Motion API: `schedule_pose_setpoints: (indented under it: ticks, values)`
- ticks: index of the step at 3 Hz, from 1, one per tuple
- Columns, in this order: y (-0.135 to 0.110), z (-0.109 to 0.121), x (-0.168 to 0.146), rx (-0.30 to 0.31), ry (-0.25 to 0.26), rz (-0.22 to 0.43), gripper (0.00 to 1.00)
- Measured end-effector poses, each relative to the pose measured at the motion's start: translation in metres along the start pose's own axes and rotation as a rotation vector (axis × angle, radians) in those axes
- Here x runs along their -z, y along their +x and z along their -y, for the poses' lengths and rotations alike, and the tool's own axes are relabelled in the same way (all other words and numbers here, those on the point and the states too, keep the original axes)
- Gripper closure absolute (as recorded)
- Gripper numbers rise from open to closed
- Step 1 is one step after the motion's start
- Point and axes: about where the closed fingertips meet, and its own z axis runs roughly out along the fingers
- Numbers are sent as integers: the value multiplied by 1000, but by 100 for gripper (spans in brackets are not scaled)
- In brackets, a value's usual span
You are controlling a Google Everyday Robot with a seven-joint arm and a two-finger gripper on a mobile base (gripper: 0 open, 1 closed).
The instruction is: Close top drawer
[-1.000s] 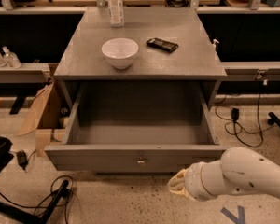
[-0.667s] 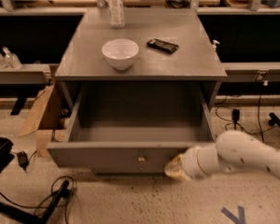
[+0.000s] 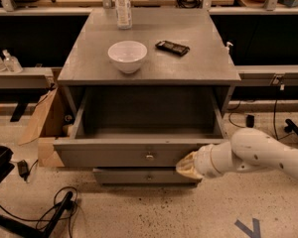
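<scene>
Leaning against the left side of the cabinet (image 3: 208, 63) is a sheet of cardboard (image 3: 39, 115), with loose cables (image 3: 59, 207) on the floor in front of the cabinet's left corner. On the cabinet top stand a clear bottle (image 3: 122, 6) at the back left and a white bowl (image 3: 127, 56) nearer the front edge. Below that edge the top drawer (image 3: 104, 155) is pulled far out of the cabinet, its interior bare, its tall grey front facing the room with a small round knob (image 3: 149, 156) at centre. A shorter drawer front (image 3: 134, 176) shows beneath it, projecting only a little. A flat dark object (image 3: 172, 47) lies on the cabinet top right of the bowl. The gripper (image 3: 187, 165) sits at the cabinet's front, touching or just short of the lower right part of the top drawer's face, right of the knob; it is closed. The white arm (image 3: 258, 155) reaches in from the cabinet's right. The step in hand appears to be the push itself, with nearly the whole travel left to cover. The next move calls for a straight, level shove toward the cabinet's back; because contact lies off centre, the drawer may skew on its runners, so the push should stay square to the front.
</scene>
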Motion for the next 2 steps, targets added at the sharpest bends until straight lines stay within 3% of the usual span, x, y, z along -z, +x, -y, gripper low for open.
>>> schedule_pose_setpoints:
  ticks: [2]
  values:
    - [-1,59,-4,-34,36,57,100]
